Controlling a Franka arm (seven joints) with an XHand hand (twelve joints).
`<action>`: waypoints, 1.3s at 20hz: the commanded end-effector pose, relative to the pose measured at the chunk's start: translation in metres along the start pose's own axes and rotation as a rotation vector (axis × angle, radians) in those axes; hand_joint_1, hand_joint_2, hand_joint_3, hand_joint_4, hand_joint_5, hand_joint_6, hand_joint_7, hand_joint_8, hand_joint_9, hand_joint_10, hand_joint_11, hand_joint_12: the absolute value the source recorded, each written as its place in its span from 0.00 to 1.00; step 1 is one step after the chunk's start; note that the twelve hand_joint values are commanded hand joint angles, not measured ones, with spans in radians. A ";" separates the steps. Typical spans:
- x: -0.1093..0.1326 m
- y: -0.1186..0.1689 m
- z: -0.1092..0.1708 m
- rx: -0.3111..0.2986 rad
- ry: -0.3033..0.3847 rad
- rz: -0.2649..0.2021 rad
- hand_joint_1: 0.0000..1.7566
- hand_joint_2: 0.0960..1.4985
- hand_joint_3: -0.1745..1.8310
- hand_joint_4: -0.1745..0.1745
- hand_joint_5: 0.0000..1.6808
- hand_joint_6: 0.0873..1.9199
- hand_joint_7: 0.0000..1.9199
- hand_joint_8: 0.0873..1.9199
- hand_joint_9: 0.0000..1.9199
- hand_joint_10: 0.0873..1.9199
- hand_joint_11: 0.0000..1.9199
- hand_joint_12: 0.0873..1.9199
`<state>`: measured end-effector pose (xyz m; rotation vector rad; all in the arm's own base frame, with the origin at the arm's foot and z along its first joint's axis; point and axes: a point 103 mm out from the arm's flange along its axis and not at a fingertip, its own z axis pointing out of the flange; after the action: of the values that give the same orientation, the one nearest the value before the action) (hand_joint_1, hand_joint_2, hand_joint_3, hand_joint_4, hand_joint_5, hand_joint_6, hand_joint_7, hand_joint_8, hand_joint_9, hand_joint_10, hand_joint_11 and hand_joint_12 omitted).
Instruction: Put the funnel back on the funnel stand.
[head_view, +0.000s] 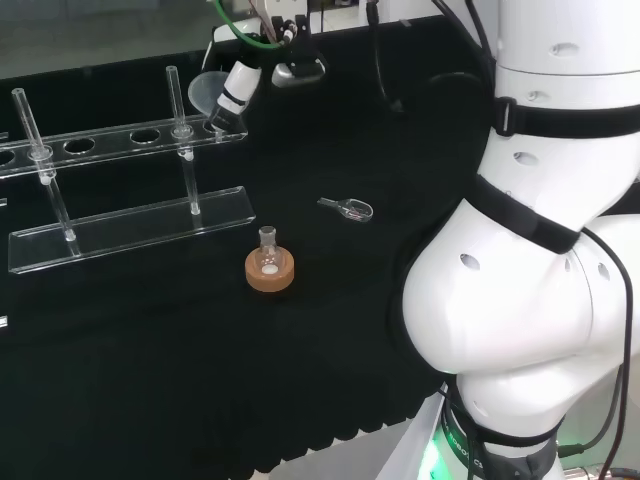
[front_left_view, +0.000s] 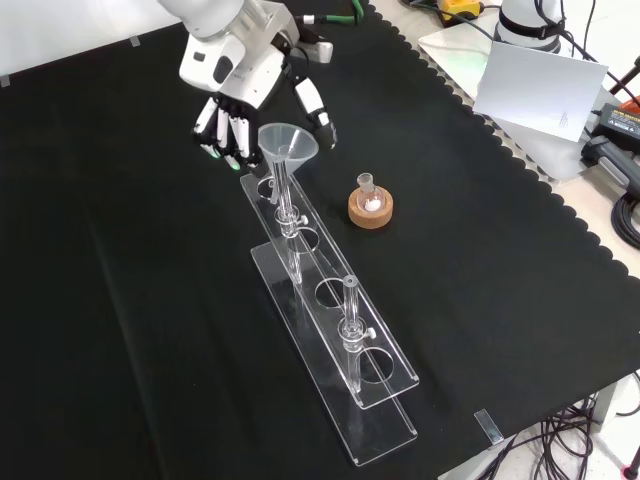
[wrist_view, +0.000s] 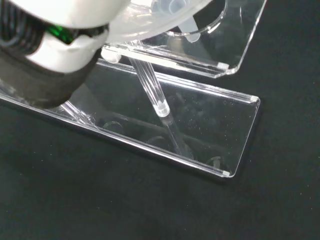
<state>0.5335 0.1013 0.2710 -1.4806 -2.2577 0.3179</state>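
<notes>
Fingers (front_left_view: 232, 133) beside funnel (front_left_view: 287, 146) (no legible print)

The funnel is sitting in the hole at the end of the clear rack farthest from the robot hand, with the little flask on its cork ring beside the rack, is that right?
Not quite. In the front view the funnel sits at the rack's end nearest the robot hand, not farthest. The flask does stand on its cork ring beside the rack.

The bench's black cloth (front_left_view: 150, 330) carries a clear rack (front_left_view: 335, 330) standing lengthwise; just beside it a cork ring (front_left_view: 371, 208) holding a small flask (front_left_view: 367, 188); in the head view, a small clear scoop (head_view: 348, 208) lies near the ring.
</notes>
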 end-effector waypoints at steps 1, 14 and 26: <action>0.000 0.022 0.002 0.078 -0.030 0.009 0.52 0.30 0.37 0.57 0.43 0.26 0.58 0.19 0.32 0.27 0.00 0.66; -0.009 0.015 -0.010 0.112 -0.077 0.023 0.29 0.39 0.19 0.40 0.12 0.00 0.17 0.25 0.03 0.44 0.00 0.00; 0.001 -0.047 -0.043 -0.054 -0.059 0.046 0.25 0.40 0.15 0.34 0.02 0.00 0.08 0.27 0.00 0.39 0.00 0.00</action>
<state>0.5375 0.0934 0.3056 -1.5038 -2.2796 0.4297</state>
